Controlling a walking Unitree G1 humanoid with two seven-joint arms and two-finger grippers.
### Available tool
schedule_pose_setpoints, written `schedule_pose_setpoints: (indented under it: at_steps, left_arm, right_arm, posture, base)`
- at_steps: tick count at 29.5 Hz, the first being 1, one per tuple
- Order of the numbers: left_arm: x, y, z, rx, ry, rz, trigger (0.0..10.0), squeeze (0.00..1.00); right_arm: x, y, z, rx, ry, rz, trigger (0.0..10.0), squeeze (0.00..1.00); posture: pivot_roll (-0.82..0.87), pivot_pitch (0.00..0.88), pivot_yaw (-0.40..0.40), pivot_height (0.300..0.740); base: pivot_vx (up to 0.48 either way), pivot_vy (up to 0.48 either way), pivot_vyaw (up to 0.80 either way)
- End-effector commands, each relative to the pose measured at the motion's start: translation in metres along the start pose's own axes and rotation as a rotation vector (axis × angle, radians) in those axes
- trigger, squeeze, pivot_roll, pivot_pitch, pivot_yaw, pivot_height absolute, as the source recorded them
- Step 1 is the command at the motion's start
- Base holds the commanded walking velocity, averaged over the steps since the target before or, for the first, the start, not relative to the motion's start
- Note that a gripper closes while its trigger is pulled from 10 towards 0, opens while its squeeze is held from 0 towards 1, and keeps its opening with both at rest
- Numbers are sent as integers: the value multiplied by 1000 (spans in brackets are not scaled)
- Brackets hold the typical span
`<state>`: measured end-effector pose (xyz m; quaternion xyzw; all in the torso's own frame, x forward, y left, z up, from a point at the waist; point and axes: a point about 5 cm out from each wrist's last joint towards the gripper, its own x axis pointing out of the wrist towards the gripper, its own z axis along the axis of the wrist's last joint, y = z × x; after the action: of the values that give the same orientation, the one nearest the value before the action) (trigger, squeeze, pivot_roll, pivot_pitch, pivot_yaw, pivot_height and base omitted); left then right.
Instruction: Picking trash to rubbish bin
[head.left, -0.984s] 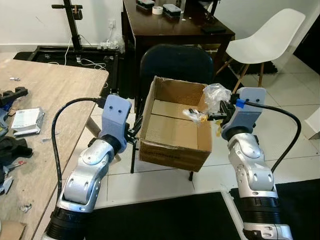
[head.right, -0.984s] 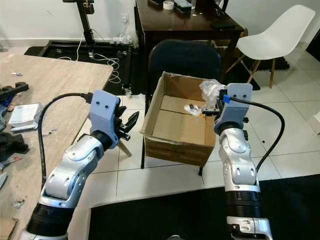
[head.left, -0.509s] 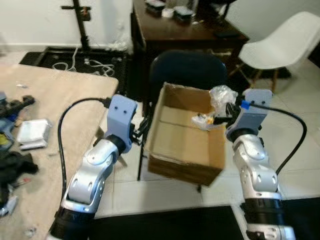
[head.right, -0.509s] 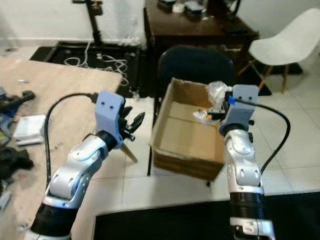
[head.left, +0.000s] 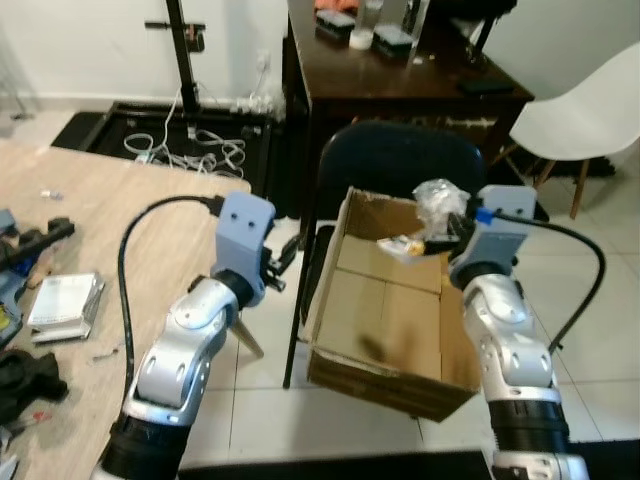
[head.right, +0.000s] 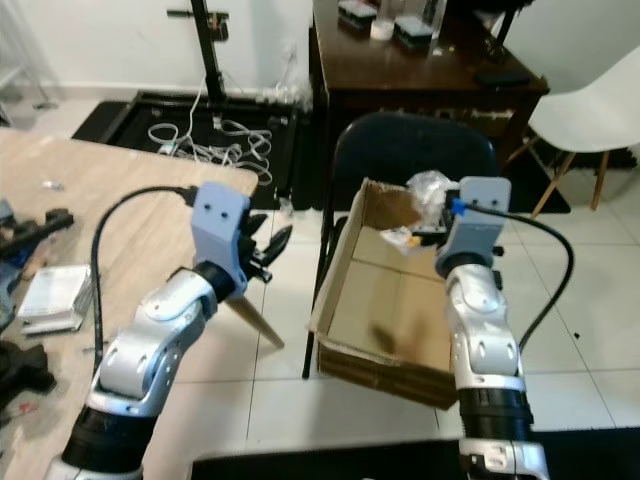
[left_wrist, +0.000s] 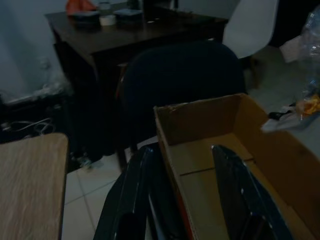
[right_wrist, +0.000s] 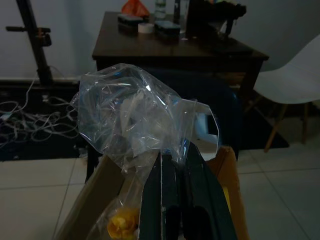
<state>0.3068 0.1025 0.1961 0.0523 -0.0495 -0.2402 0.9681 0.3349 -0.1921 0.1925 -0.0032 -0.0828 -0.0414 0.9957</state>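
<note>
An open cardboard box rests on a dark chair in front of me. My right gripper is shut on a crumpled clear plastic bag with a yellow and white scrap hanging under it, held above the box's far right corner. In the right wrist view the bag bulges over the closed fingers. My left gripper is open, just left of the box's left wall and not touching it. In the left wrist view its two fingers frame that wall.
A wooden table with a booklet and dark clutter lies on my left. Behind the chair stands a dark desk, with a white chair to the right. Cables and a stand pole are at the back left.
The whole picture has shifted, so the camera moved. The right gripper still holds the bag over the box's far right corner, and the left gripper stays beside the left wall.
</note>
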Motion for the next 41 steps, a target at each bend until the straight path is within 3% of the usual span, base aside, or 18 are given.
schedule_pose_setpoints:
  at_steps: [1, 10, 14, 22, 29, 36, 37, 39, 40, 41]
  left_arm:
    - [-1, -2, -3, -8, -1, -16, 10000, 0]
    - [0, -12, -2, 17, -2, -88, 10000, 0]
    - [5, -17, -7, 105, 13, -142, 10000, 0]
    - [14, -24, -7, 127, 9, -216, 10000, 0]
    - [26, -35, -6, 160, -1, -338, 10000, 0]
    - [29, -45, -4, 187, -6, -469, 10000, 0]
    - [29, -45, -4, 196, -6, -484, 10000, 0]
    - [30, -45, -4, 197, -6, -485, 10000, 0]
    - [31, -44, -5, 195, -7, -477, 10000, 0]
    - [31, -44, -6, 195, -8, -471, 10000, 0]
  right_arm:
    - [-1, 1, -6, -4, 17, 3, 10000, 0]
    - [-2, -1, -22, -4, 72, 28, 10000, 0]
    - [-2, -4, -38, 10, 129, 44, 10000, 0]
    - [1, -11, -51, -9, 169, 35, 10000, 0]
    - [8, -18, -61, -6, 192, 27, 10000, 0]
    - [11, -21, -69, -25, 225, 29, 10000, 0]
    - [12, -20, -68, 10, 217, 52, 10000, 153]
    - [13, -20, -67, 25, 212, 61, 10000, 153]
    - [14, -21, -65, 18, 200, 49, 10000, 1000]
    - [15, -23, -63, -14, 195, 32, 10000, 1000]
  posture:
    - [95, 113, -37, 740]
    - [98, 117, -31, 740]
    - [101, 116, -25, 740]
    - [110, 119, -8, 740]
    - [121, 148, 38, 740]
    - [122, 167, 61, 740]
    - [122, 167, 61, 740]
    - [122, 167, 61, 740]
    - [109, 149, 51, 740]
    - [109, 149, 51, 740]
  base:
    - [0, 0, 0]
    - [0, 0, 0]
    - [0, 0, 0]
    - [0, 0, 0]
    - [0, 0, 0]
    - [0, 0, 0]
    - [0, 0, 0]
    - [0, 0, 0]
    - [0, 0, 0]
    - [0, 0, 0]
